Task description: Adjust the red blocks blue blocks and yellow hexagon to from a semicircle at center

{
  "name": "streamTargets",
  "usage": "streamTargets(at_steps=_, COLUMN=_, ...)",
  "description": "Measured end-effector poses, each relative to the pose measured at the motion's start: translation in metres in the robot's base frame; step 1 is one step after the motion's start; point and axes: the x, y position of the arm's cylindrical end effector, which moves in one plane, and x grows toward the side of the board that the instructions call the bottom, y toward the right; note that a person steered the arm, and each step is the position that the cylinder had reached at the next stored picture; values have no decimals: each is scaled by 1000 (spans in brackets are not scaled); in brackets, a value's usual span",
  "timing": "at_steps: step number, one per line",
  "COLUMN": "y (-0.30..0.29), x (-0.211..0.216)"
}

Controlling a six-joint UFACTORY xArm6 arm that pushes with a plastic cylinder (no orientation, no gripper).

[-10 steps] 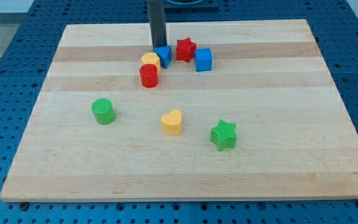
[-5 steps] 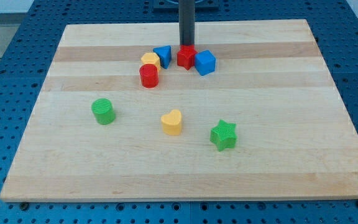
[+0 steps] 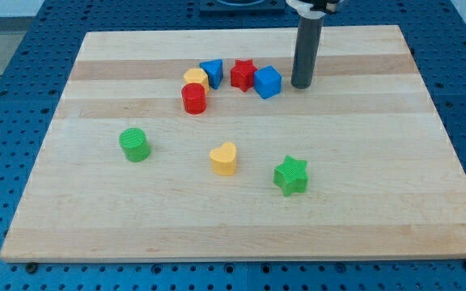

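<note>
Near the view's top centre a curved row of blocks lies on the wooden board [image 3: 362, 162]: a red cylinder [image 3: 193, 99], a yellow hexagon [image 3: 196, 80], a blue triangular block [image 3: 212, 73], a red star [image 3: 243, 74] and a blue cube [image 3: 268, 82]. My tip [image 3: 301, 86] stands just to the right of the blue cube, a small gap apart, touching no block.
A green cylinder [image 3: 134, 145] sits at the left middle. A yellow heart [image 3: 224, 158] and a green star [image 3: 290, 175] lie below the centre. The board rests on a blue perforated table [image 3: 6, 97].
My tip moved right along the top of the row, from behind the blue triangular block, past the red star, to the right of the blue cube. The red star and blue cube shifted slightly.
</note>
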Motion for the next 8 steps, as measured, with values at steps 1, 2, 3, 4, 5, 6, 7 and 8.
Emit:
streamTargets(at_steps=1, y=-8, x=0)
streamTargets(at_steps=2, y=-16, x=0)
streamTargets(at_steps=3, y=-19, x=2)
streamTargets(at_steps=4, y=-20, x=5)
streamTargets(at_steps=5, y=-23, x=8)
streamTargets(at_steps=6, y=-25, x=8)
streamTargets(at_steps=7, y=-26, x=8)
streamTargets(at_steps=8, y=-30, x=8)
